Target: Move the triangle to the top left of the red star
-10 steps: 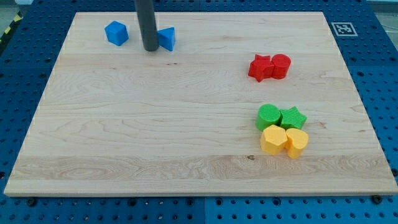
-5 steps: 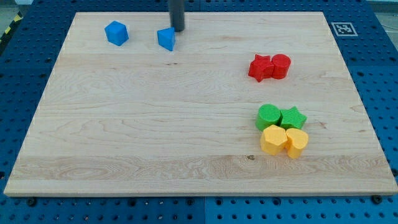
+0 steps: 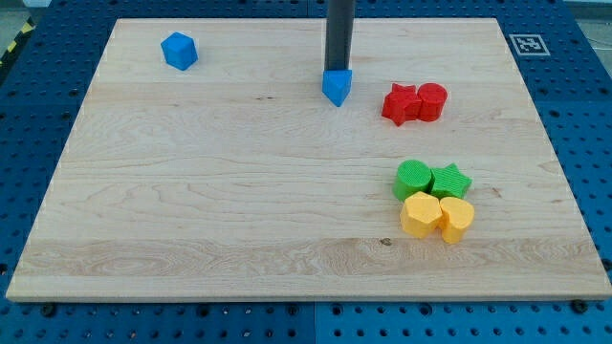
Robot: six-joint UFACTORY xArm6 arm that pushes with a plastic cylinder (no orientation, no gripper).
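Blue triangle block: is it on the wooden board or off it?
On: blue triangle block rests on wooden board, my tip behind it.

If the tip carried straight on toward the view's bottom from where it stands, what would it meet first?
My tip sits right at the top edge of the blue triangle, so that block comes first. Whether they already touch, I cannot tell.

No readable words or numbers; only a black-and-white square marker [image 3: 525, 44] at the board's [image 3: 191, 191] top right corner
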